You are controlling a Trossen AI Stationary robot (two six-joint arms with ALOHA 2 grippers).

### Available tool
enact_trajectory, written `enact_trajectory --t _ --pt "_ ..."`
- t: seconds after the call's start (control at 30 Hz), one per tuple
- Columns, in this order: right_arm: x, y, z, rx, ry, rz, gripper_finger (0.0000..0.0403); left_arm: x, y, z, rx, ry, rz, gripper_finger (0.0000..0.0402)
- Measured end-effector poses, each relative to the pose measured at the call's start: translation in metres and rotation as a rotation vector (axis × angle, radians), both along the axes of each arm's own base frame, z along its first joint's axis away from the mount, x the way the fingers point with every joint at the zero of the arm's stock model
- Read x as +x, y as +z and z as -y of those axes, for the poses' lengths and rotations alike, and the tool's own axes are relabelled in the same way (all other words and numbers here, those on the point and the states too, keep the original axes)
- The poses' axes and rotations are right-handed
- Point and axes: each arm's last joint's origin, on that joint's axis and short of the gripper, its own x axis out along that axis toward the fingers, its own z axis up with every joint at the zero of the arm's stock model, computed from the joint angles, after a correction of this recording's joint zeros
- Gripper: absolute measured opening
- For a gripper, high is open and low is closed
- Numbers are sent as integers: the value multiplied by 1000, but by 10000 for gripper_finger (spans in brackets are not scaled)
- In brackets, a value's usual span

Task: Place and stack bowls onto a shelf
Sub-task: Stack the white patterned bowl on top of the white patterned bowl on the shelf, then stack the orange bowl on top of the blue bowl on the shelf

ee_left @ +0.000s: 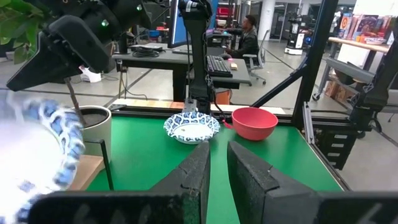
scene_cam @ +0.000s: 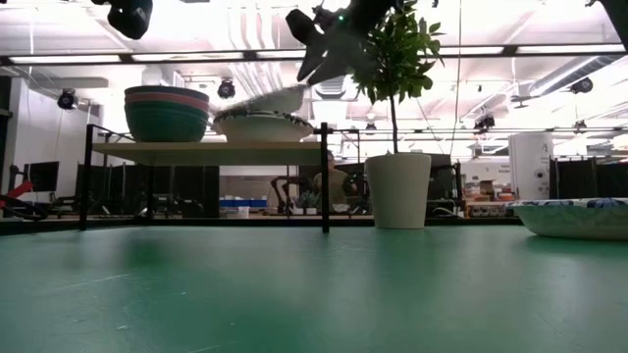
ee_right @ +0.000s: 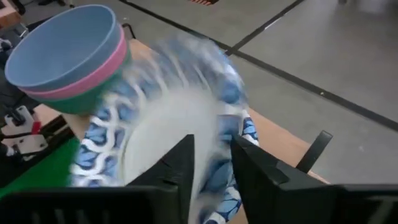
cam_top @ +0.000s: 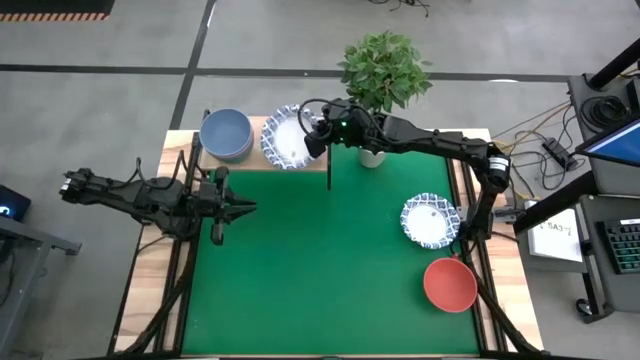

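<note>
While a patterned bowl (cam_top: 285, 138) is being released by the right gripper (cam_top: 318, 137) above the shelf (cam_top: 262, 127), drawing that gripper away is needed next; the left gripper (cam_top: 243, 208) waits nearly closed, empty.

My counter (cam_top: 300, 280) has a green top. On it stand the pale plant pot (scene_cam: 397, 189), 1 blue-patterned white bowl (cam_top: 430, 220) and 1 red bowl (cam_top: 450, 284) near my right arm's side. The shelf (scene_cam: 206, 151) stands at the far edge, carrying a stack of plain bowls (scene_cam: 166, 114) beside patterned bowls (scene_cam: 263, 125).
</note>
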Motion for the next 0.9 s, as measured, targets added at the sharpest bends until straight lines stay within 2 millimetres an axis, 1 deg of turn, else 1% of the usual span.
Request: enact_trajectory --t 0.13,0.23,0.33,0.43,0.53,0.67,0.77,0.9 --pt "0 0 0 -13 -2 -9 125 0 0 0 0 0 0 38" --pt "0 0 0 -22 5 -15 138 0 0 0 0 0 0 38" --pt "1 0 -4 -44 38 -33 145 0 0 0 0 0 0 38" --pt "4 1 -14 -80 90 -61 144 0 0 0 0 0 -1 38" --pt "7 3 -30 -136 164 -94 136 0 -1 0 2 0 -6 38" --pt "9 9 -61 -192 266 -120 124 1 -2 0 3 0 -14 38" --pt "4 14 -85 -197 332 -146 121 3 -3 1 6 0 -24 38" --pt "-10 17 -114 -146 392 -211 121 8 -4 2 8 0 -34 38"
